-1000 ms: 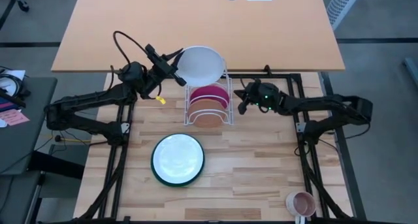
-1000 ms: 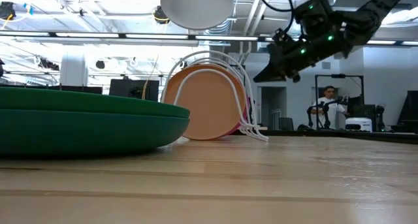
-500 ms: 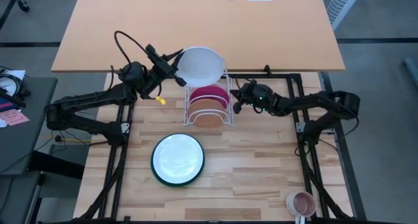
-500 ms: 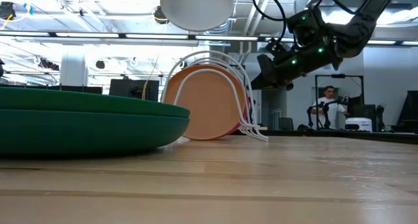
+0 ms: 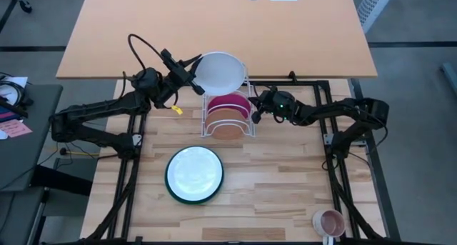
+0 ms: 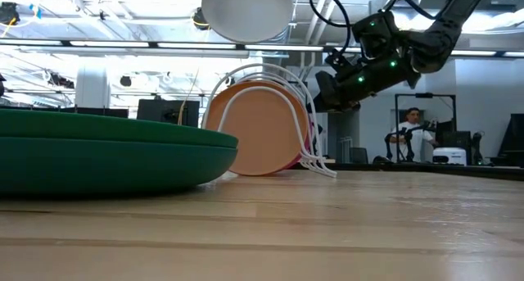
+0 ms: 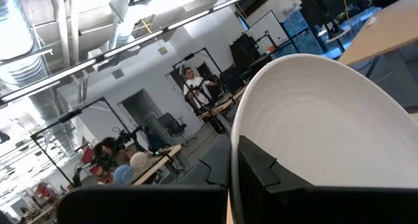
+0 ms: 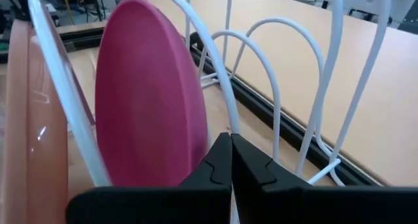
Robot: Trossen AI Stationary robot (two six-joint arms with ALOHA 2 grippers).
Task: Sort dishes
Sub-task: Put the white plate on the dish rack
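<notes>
progress: two of four dishes racked. terracotta plate point(image 5: 228, 126) and magenta plate point(image 5: 228, 103) stand on edge in the white wire rack point(image 5: 227, 134).
in hand: white plate point(image 5: 219, 71), pinched by its rim in the left gripper point(image 5: 191, 75), held up above the rack's far end, not yet in a slot.
left claw: clenched on the white plate's rim; the plate extends from the fingers toward the rack.
right claw: right gripper point(image 5: 255, 109) sits just beside the rack's side, level with the magenta plate. fingers pressed together, holding nothing; the magenta plate is right in front of them, behind a rack hoop.
remaining: white plate to slot, by my read. dark green plate point(image 5: 194, 174) lies flat on the table, well apart from both claws, nearer the front edge.
order so far: smallest at the rack's front, next size behind it; free hoops behind the magenta plate.
materials: plates look glazed and rigid, smooth with a sheen; shallow round discs with raised rims.
rack: thin white coated wire, arched hoops, open base.
table: pale wood planks point(image 5: 285, 188), matte.
off-task: small pink mug point(image 5: 330, 221) at the front corner on the right arm's side.
risk guess: smooth rim held at one edge could swing on the way down.
</notes>
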